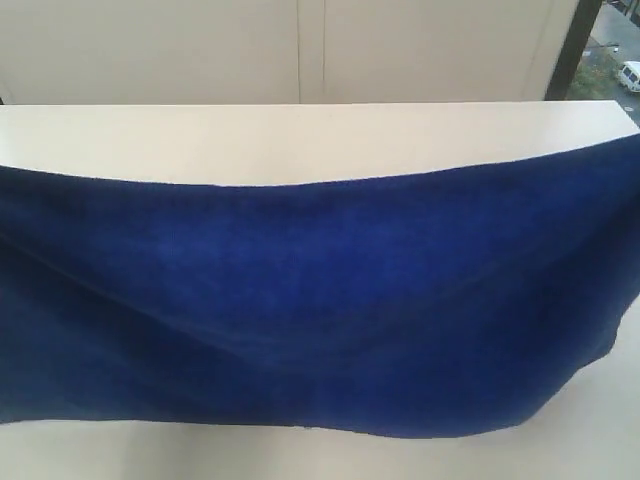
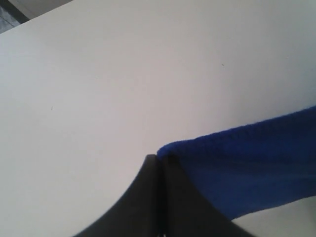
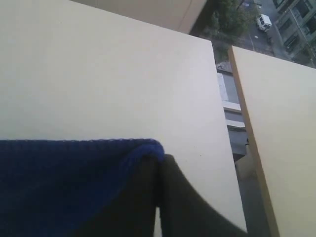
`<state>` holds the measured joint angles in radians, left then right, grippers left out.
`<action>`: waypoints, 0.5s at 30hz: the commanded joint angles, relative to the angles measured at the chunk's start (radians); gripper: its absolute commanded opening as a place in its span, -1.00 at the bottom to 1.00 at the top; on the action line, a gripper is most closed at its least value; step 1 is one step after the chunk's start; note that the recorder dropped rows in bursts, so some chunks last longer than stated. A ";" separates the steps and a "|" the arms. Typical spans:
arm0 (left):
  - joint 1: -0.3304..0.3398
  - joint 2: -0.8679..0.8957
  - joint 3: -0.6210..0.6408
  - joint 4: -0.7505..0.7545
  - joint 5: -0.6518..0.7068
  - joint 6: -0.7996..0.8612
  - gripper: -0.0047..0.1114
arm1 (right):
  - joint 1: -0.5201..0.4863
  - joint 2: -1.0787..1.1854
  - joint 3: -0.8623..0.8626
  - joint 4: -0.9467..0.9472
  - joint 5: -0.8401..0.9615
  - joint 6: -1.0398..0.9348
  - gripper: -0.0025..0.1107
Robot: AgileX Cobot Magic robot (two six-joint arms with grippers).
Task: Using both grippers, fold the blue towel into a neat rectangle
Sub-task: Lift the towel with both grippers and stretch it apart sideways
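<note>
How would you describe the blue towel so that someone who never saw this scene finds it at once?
Start from the pale table filling the exterior view. Across its near part spreads a wide blue towel, with the left gripper and the right gripper each shut on one corner. It alone is deep blue and fuzzy; the table around it is plain cream.

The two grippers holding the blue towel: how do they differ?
The left gripper pinches the blue towel with cloth over its right finger; the right gripper has cloth folded over its left fingertip. Beyond the left gripper lies mostly table; the right gripper is near the table's edge, a street beyond. Shared: both black, shut on a towel corner.
</note>
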<state>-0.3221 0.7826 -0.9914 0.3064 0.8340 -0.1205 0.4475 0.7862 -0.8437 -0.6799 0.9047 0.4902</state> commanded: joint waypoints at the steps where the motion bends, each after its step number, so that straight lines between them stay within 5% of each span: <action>1: 0.003 -0.046 0.004 0.011 0.046 -0.015 -0.92 | -0.009 -0.065 -0.005 0.008 0.018 -0.002 -0.96; 15: 0.003 -0.042 0.004 0.012 -0.022 -0.034 -0.92 | -0.009 -0.094 -0.005 0.007 0.022 -0.014 -0.96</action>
<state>-0.3221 0.7515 -0.9891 0.3107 0.8197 -0.1338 0.4475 0.7003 -0.8437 -0.6619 0.9164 0.4833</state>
